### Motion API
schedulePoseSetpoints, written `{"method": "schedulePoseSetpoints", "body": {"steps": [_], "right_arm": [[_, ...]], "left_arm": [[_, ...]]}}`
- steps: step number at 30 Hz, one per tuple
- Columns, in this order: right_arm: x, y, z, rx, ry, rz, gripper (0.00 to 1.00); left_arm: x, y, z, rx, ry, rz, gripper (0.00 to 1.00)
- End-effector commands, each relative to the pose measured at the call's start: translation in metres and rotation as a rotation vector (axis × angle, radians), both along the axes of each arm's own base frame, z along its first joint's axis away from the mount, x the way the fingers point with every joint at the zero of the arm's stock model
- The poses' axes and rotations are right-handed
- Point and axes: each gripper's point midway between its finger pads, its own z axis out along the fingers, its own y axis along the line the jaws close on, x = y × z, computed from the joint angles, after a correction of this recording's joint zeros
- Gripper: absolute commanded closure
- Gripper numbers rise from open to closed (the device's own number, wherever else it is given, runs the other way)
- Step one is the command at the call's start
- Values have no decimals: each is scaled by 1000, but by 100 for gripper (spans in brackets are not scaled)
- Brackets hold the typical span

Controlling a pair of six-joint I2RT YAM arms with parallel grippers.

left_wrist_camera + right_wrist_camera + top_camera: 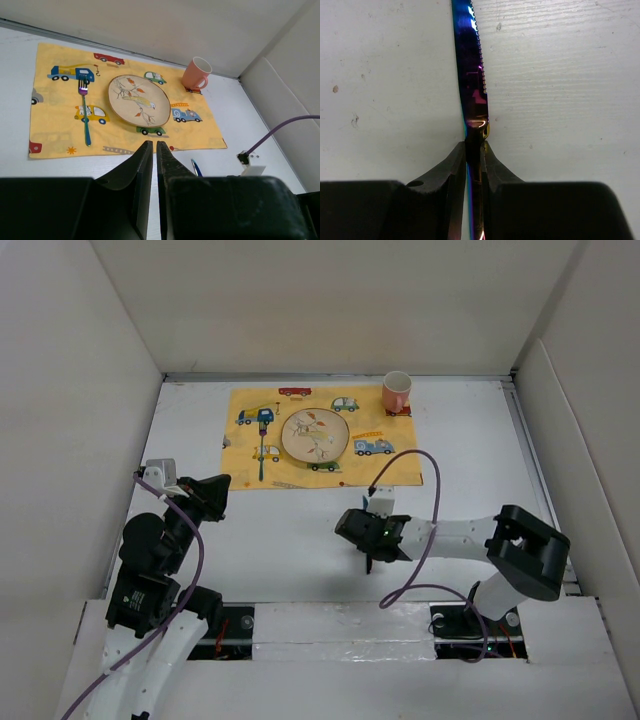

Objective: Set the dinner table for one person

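From my remote seat, the large flat white rectangular desk [300, 530] fills the middle of the top view. It is boxed in by off-white wall panels [80, 390] on the left, far and right sides, with both arm bases at its near edge. Close up, its matte surface shows faint scuffs and a few dark specks.

One yellow cloth placemat printed with cartoon vehicles [395, 465] lies on the far half, its far edge near the far wall. Bare white desk runs between its near edge and the arms, with narrower bare strips to its left and right.

On the mat I count one round cream plate with a leaf pattern [315, 435] in the middle. There is also one salmon-pink ceramic mug [396, 392] at the far right corner, and one slim iridescent metal fork [262, 450] left of the plate with its tines pointing away.

My right claw [475, 145] hangs over the bare desk near the mat's near edge. It pinches one iridescent blue-purple serrated knife [472, 75] by the handle end, blade pointing away from the fingers. I cannot tell whether the knife touches the desk.

My left claw [154, 145] hangs over the left side with its fingers pressed nearly together on nothing.
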Motion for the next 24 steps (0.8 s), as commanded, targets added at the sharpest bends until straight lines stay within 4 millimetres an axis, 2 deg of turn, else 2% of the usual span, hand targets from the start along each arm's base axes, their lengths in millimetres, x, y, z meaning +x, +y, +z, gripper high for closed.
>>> {"method": "schedulePoseSetpoints", "body": {"steps": [1, 2, 10, 11, 18, 24], "right_arm": [[-39, -25, -32, -111, 131, 12, 100], [-39, -20, -27, -101, 118, 14, 100], [-27, -22, 18, -96, 34, 21, 100], [-24, -20, 29, -86, 14, 28, 100], [-9, -10, 52, -82, -26, 65, 100], [27, -7, 82, -67, -92, 65, 100]], "left_arm": [[-4, 0, 26, -6, -71, -7, 94], [-4, 1, 26, -6, -71, -5, 94], [-4, 0, 26, -6, -71, -10, 94], [-4, 0, 26, -6, -70, -10, 94], [-4, 0, 27, -7, -73, -8, 94], [-3, -1, 25, -5, -67, -10, 94]]}}
